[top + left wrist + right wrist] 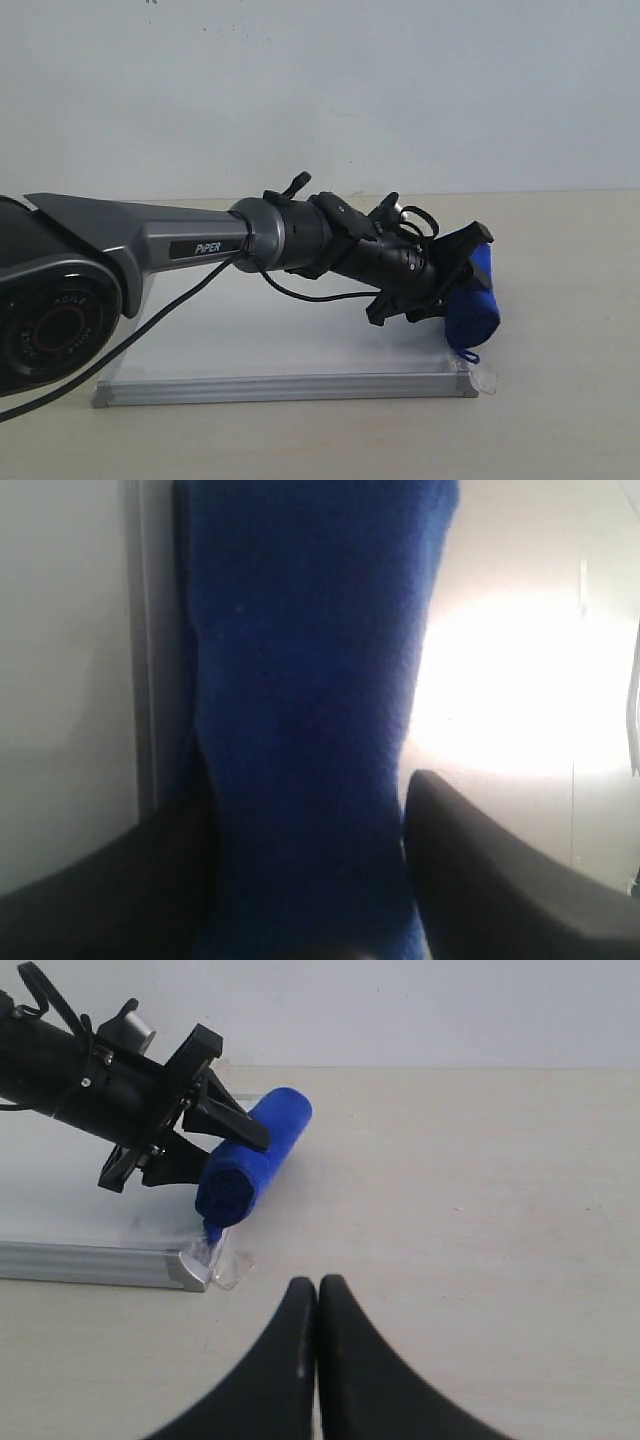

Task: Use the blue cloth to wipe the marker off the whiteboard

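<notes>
The left gripper (pixel 468 282), black and at the end of a grey arm reaching in from the left, is clamped on the bright blue rolled cloth (pixel 474 300). The left wrist view shows this best: two dark fingers (pixel 500 880) press the roll's sides, and a grey strip of frame runs just beside it.

From the exterior camera, the roll sits at the right edge of the flat white board with the silver-grey metal frame (pixel 280 388), close to its near right corner. It runs near to far along that edge. A small loop (pixel 468 355) hangs from its near end down to the clear tape (pixel 486 378) on that corner. I cannot tell whether the cloth itself touches the board. The arm crosses over much of the white surface.

Only the right wrist view shows the right gripper (pixel 318 1335). Its two dark fingers are pressed together with nothing between them. It hangs over the beige tabletop (pixel 480 1210), nearer than the taped corner, to its right, and well apart from the cloth.

To the right of the board the tabletop lies open. To the left of the roll the board stretches away beneath the arm.
</notes>
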